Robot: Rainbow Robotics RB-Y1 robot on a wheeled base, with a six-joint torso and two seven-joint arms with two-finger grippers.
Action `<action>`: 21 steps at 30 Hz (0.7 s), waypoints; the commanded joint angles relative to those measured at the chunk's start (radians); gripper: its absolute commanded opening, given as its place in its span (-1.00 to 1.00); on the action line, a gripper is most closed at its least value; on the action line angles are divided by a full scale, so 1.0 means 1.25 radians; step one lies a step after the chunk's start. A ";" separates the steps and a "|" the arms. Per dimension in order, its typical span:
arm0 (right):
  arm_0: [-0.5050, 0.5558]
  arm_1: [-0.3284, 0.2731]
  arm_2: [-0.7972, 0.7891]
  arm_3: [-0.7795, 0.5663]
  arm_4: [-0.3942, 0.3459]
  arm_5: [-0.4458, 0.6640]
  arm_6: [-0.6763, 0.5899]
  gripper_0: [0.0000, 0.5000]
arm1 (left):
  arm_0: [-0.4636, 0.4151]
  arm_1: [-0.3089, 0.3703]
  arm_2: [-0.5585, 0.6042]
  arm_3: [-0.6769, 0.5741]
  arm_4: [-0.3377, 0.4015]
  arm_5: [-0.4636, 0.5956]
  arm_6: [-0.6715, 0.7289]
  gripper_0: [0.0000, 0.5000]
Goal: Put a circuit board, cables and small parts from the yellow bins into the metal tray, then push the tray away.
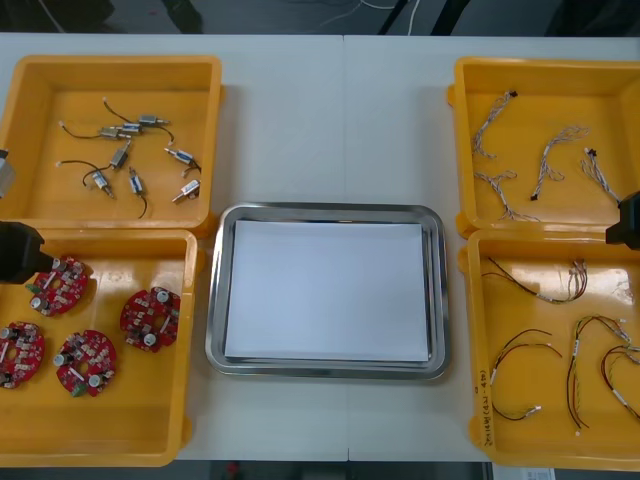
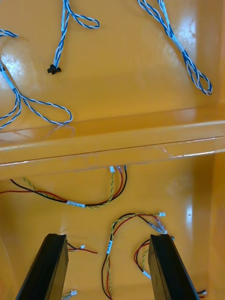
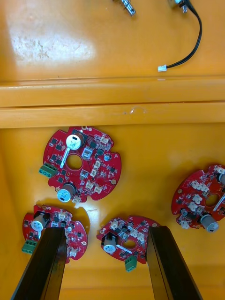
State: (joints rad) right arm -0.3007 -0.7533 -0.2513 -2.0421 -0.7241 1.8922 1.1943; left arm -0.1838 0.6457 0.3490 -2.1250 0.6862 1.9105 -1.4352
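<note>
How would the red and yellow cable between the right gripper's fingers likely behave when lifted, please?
Probably floppy: the cable lies in loose curves, so its ends would droop from the open right gripper. It looks thin and light. Nearby cables might snag. The left gripper hovers over the circuit boards.

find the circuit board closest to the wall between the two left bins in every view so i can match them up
front view: circuit board in the near left bin, at its far left corner, right by the dividing wall.
left wrist view: same board, past the open left gripper, nearest that wall.
right wrist view: faces the cable bins on the robot's right instead.
shared landmark: the dividing wall.
</note>
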 commanded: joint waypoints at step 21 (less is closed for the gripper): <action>0.234 -0.028 -0.011 -0.029 -0.032 -0.204 0.069 1.00 | 0.010 0.081 -0.026 -0.001 0.079 -0.044 -0.057 1.00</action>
State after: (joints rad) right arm -0.0546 -0.7540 -0.2513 -2.0456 -0.7609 1.6534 1.2780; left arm -0.1838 0.6897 0.3264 -2.1016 0.7701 1.8932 -1.4358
